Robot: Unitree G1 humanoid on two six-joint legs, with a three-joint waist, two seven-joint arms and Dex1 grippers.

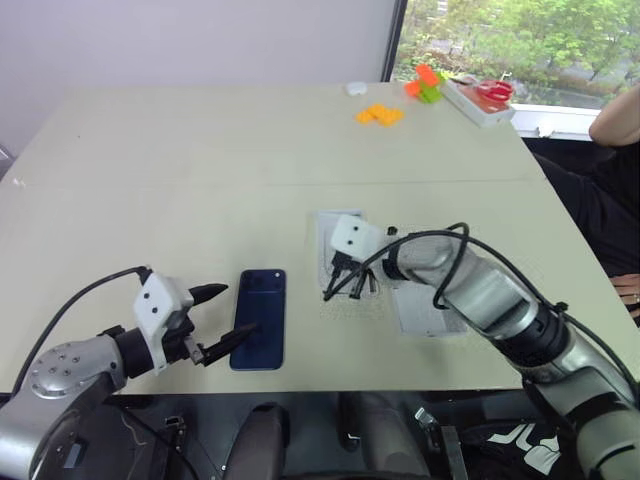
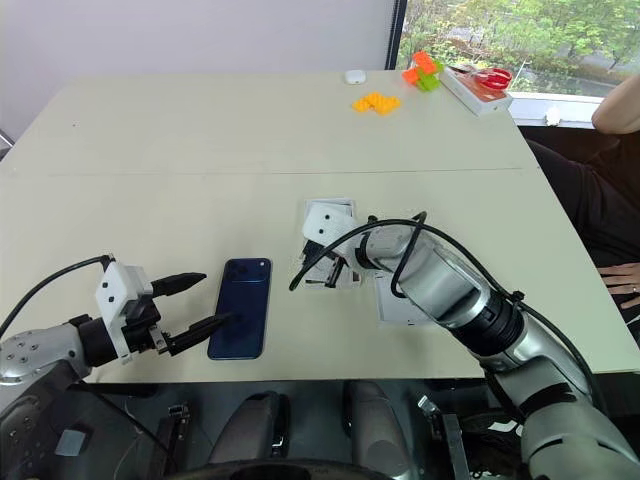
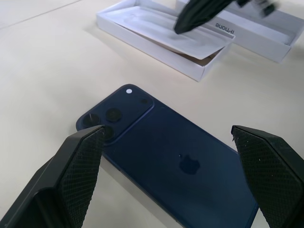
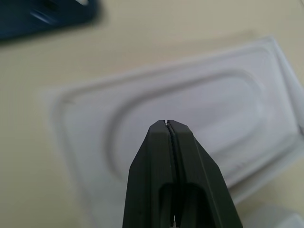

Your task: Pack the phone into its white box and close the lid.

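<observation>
Our left gripper [image 1: 222, 322] has its jaws spread wide and empty, both fingers reaching toward the phone [image 1: 260, 318] from the left, with no contact that we can confirm. Our right gripper [image 2: 298, 281] has its jaws pressed fully together, holding nothing. It hangs above the flat white insert [image 4: 190, 118] with an oval hollow, which rests in the white box [image 3: 156, 40]; we cannot tell whether the tips touch it.

The phone lies face down on the counter [image 1: 200, 170], camera cluster at its far end, just to the left of the white box. The lid [image 1: 425, 310] lies open side up on the box's right.

We judge the task barely begun: the phone is unpacked, the insert occupies the box, and the lid is off.
</observation>
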